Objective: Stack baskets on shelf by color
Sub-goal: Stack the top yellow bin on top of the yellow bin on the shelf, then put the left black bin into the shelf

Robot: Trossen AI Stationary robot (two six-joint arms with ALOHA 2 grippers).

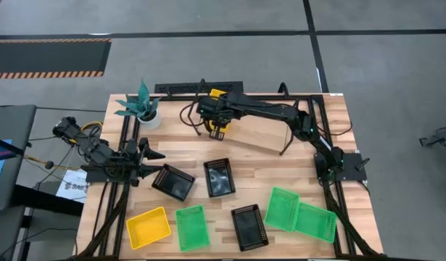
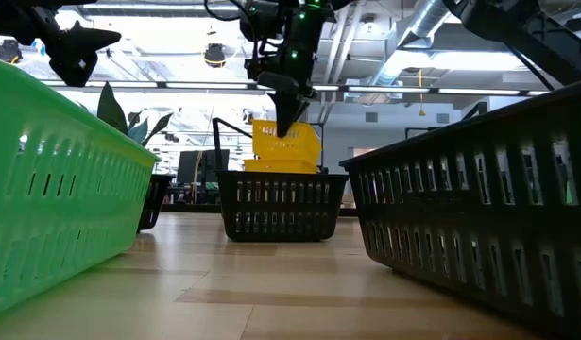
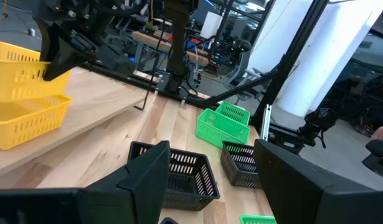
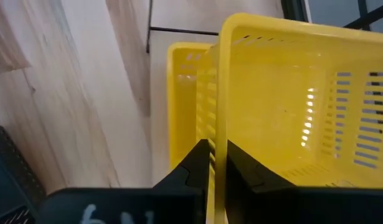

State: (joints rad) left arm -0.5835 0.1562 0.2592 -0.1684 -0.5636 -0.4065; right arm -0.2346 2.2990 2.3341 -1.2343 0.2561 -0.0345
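My right gripper (image 1: 217,125) is over the shelf (image 1: 255,134) at the far side of the table, shut on a yellow basket (image 4: 291,99). A second yellow basket (image 3: 23,121) sits flat on the shelf's left end, right under the held one. My left gripper (image 3: 210,186) is open and hovers at the table's left side, near a black basket (image 1: 173,181). Lying flat on the tabletop are two more black baskets (image 1: 220,177) (image 1: 249,227), a yellow one (image 1: 148,227) and three green ones (image 1: 191,227) (image 1: 283,208) (image 1: 315,221). My right gripper pinches the upper yellow basket by the rim of one wall (image 4: 218,127), one finger inside the basket and one outside. The fingers come from above, pointing down. The basket hangs tilted over the lower yellow basket (image 4: 185,93); whether the two touch, I cannot tell.
A potted plant (image 1: 143,105) stands at the far left corner. A black frame (image 1: 121,203) runs along the table's edges. Bare shelf board (image 1: 270,138) lies to the right of the yellow baskets. In the low view a green basket (image 2: 54,189) and a black one (image 2: 479,217) stand close by.
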